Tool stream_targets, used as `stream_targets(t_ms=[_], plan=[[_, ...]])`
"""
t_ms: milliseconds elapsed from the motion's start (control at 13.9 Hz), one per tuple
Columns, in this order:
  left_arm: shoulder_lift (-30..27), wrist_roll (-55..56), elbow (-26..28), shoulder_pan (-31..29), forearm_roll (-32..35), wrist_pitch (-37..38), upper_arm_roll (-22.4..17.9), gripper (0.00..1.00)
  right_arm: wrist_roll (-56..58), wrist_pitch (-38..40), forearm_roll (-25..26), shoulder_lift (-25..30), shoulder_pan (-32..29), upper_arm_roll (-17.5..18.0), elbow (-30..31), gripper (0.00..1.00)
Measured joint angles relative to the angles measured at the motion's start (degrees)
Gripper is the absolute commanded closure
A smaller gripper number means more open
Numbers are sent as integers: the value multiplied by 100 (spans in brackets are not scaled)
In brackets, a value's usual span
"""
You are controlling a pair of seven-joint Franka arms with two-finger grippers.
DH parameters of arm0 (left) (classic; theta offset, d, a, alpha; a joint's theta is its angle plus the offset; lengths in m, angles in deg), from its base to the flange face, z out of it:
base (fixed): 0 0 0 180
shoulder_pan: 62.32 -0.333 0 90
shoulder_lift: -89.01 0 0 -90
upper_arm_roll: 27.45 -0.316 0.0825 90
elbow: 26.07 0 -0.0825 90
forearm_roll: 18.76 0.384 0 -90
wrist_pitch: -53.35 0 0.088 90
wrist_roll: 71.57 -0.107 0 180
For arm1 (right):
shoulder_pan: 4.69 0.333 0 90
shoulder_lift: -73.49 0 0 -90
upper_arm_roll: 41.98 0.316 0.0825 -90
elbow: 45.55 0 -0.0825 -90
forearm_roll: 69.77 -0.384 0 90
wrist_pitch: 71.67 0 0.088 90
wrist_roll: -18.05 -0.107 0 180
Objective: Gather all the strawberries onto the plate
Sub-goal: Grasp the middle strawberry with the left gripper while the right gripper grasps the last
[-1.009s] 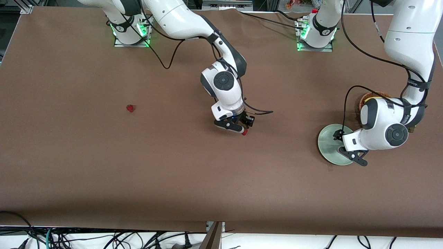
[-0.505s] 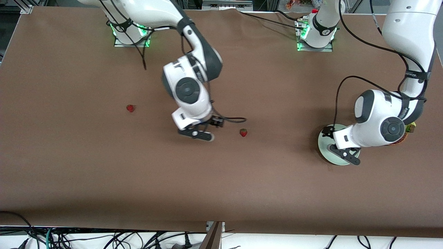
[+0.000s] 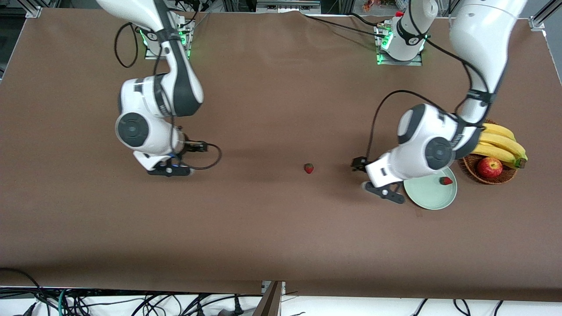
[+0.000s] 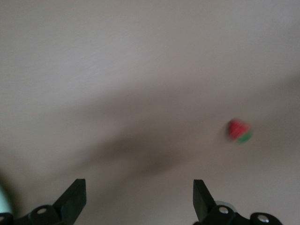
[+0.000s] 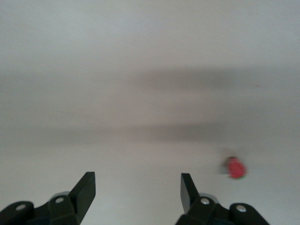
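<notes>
One strawberry (image 3: 446,180) lies in the pale green plate (image 3: 428,196), close to the rim on the basket's side. A second strawberry (image 3: 309,168) sits on the bare table about midway between the arms and shows blurred in the left wrist view (image 4: 240,131). The right wrist view holds another strawberry (image 5: 234,168) on the table; the right arm hides it in the front view. My left gripper (image 3: 386,193) (image 4: 139,187) hangs open and empty just beside the plate. My right gripper (image 3: 170,171) (image 5: 137,183) is open and empty, high over the table at the right arm's end.
A brown wicker basket (image 3: 474,172) with bananas (image 3: 500,142) and a red apple (image 3: 489,166) stands beside the plate at the left arm's end. Brown table surface stretches between the two grippers.
The right gripper let go of the strawberry in the table's middle and swung toward its own end. The left arm moved off the plate toward the middle, uncovering the plate's berry and the basket.
</notes>
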Motion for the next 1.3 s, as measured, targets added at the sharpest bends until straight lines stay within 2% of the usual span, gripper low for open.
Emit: stream_targets(t_ms=[216, 432, 649, 865, 1081, 1153, 1225, 1297], plan=[[337, 1385, -18, 705, 207, -775, -32, 0, 837, -1301, 5, 251, -3, -274, 1530, 19], [723, 2406, -24, 1149, 848, -1303, -119, 0, 1177, -2160, 5, 329, 2, -317, 2438, 22], [904, 3510, -35, 1561, 1123, -1421, -211, 0, 1197, -2418, 5, 336, 32, -316, 2638, 32], [981, 4099, -36, 1861, 1353, -1429, -433, 0, 1206, -2500, 5, 335, 34, -316, 2678, 43], [1074, 4496, -36, 1932, 1369, -1431, -458, 0, 1207, -2543, 5, 318, 34, -316, 2751, 45], [1081, 4538, -36, 1937, 1369, -1432, -469, 16, 1208, -2610, 5, 289, 34, -316, 2785, 45], [1081, 4560, -37, 1937, 1369, -1434, -479, 41, 1209, -2678, 5, 258, 34, -315, 2822, 45], [1081, 4571, -39, 1937, 1369, -1436, -489, 61, 1212, -2724, 5, 233, 34, -314, 2853, 48]])
